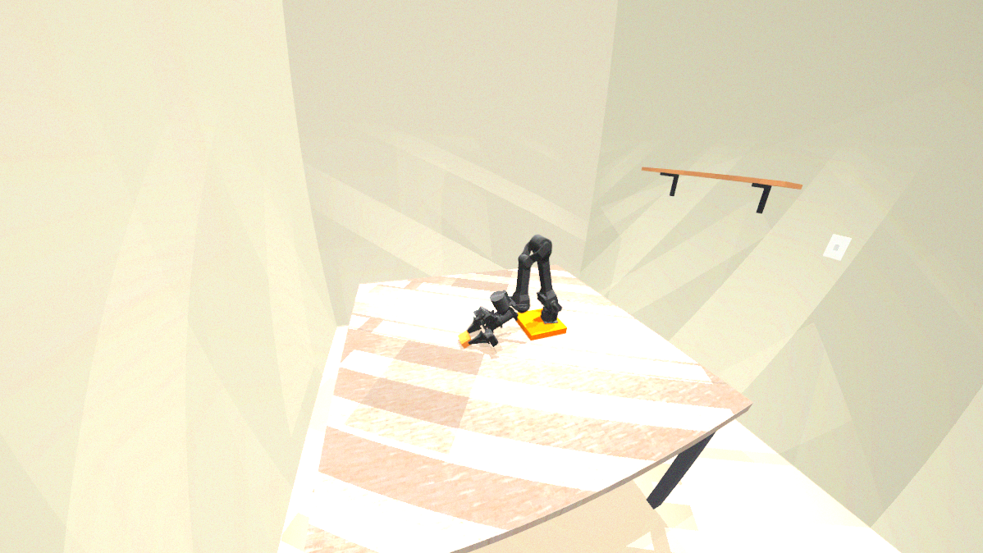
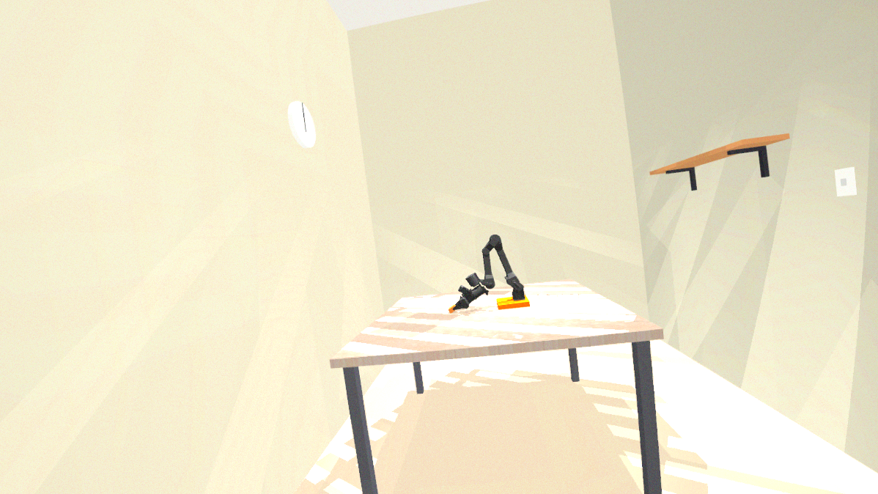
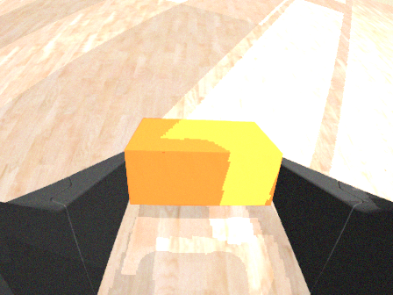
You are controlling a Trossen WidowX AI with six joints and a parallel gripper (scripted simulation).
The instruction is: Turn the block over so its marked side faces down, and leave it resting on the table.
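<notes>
Jaws clamped on small orange rectangular block [image 3: 202,163], yellow patch on near and top faces. Black parallel-jaw gripper [image 1: 482,331] low, tilted over striped wooden table [image 1: 550,419]. Step judged: mid-flip. Next: rotate further, set down, release.

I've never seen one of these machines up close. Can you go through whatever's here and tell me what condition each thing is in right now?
Hand: shut on the block, tilted low near the table.
Block: orange with a yellow patch, clamped between the dark fingers; whether it touches the table is unclear.
Arm: folded sharply, reaching down from its orange base.
Table: standing on dark legs.
Wall shelf: bare.
</notes>
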